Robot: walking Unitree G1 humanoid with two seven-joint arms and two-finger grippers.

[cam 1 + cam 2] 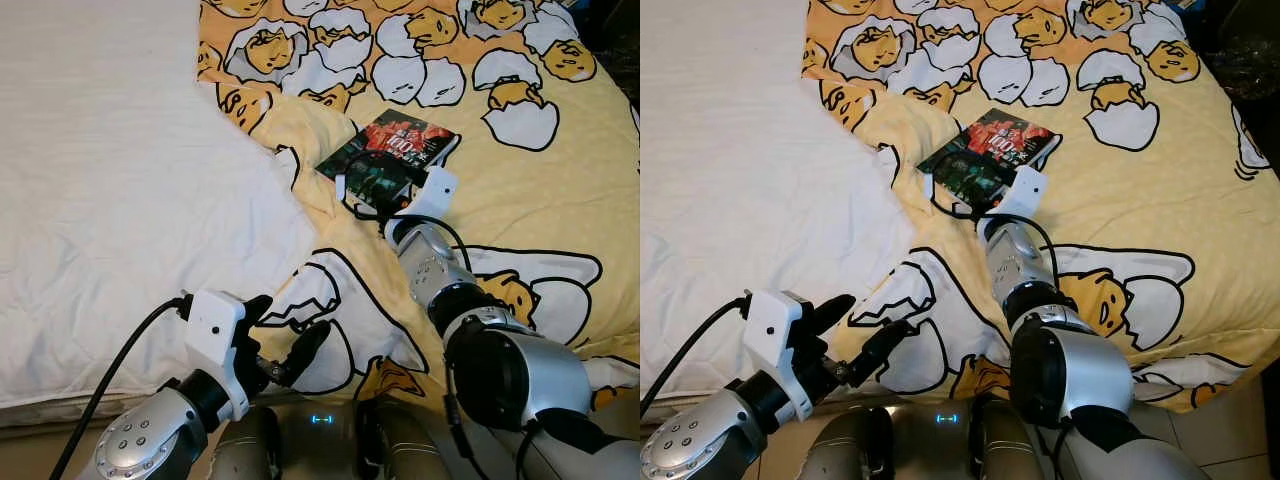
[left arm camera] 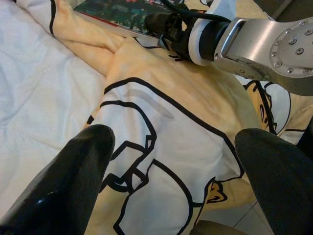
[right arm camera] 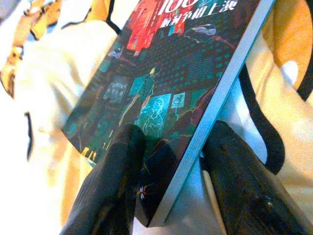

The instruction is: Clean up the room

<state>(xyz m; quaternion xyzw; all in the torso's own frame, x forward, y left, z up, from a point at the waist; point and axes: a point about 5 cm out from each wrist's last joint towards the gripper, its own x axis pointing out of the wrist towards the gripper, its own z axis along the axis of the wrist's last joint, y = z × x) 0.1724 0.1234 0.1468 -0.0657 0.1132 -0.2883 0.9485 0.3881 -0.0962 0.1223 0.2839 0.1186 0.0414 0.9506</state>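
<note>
Fingers of the right gripper (image 3: 168,191) straddle the near corner of the book (image 1: 390,157): in the right wrist view one black finger lies on the dark illustrated cover and the other sits past the page edge, apart from it, so the jaws look spread around the corner rather than clamped on it. The book lies on the yellow egg-print blanket (image 1: 520,200), partly propped on a raised fold, right of the white sheet (image 1: 100,180) that covers the left side of the bed. The main risk, as I judge it, is a thin corner grip: if the jaws close on that corner alone, the book could pivot, splay open or slide out as it lifts. The soft, rumpled blanket gives little to press against, and the lower finger might pinch fabric along with the cover and drag the blanket up. The black cable at the wrist loops close to the book and could snag. The left gripper (image 1: 285,345) hovers open, low over the near edge of the bed, well clear.
</note>
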